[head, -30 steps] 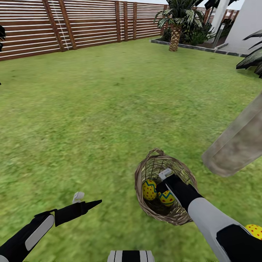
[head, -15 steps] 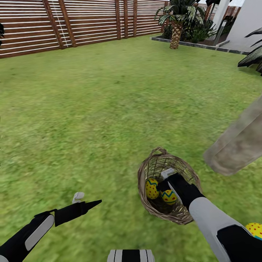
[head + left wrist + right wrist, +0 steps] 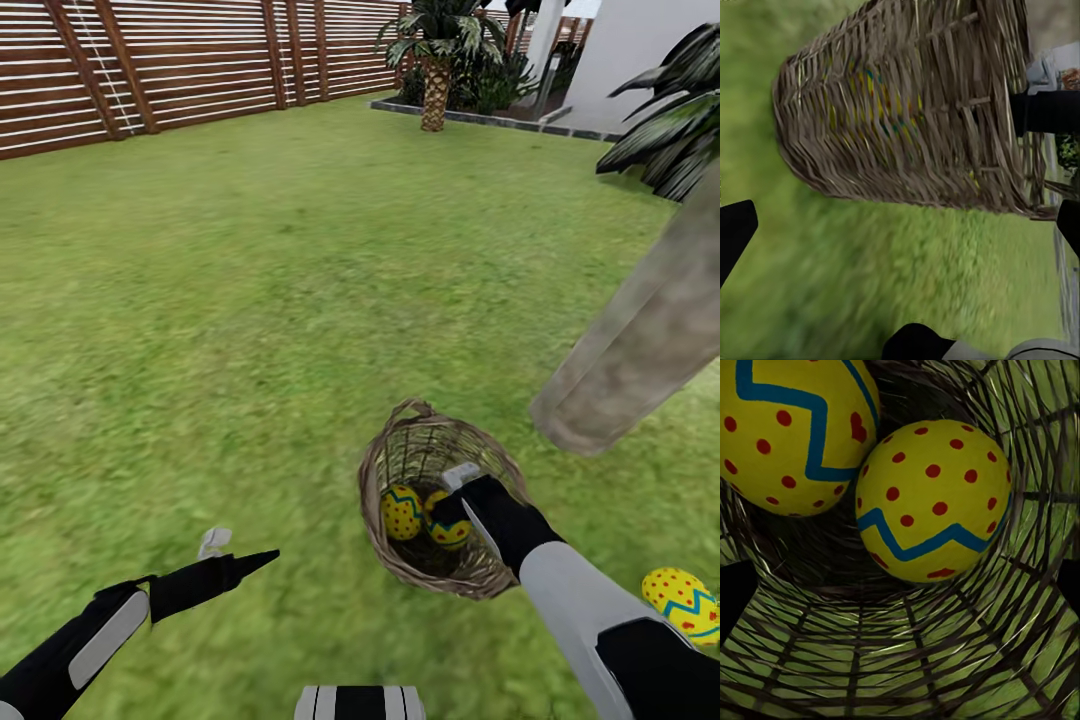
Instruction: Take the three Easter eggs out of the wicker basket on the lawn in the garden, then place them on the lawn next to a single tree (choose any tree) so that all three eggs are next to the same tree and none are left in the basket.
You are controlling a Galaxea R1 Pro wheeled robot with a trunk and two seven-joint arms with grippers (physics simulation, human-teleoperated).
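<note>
Your right fingers reach into the basket, parted wide around two eggs, gripping nothing. Left gripper idles, spread. One egg lies near the tree.

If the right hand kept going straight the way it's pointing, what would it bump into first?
Probably the nearer Easter egg in the wicker basket: the right hand is already inside the rim, and that egg sits almost dead ahead, touching a second egg. Exact depth is unclear.
</note>
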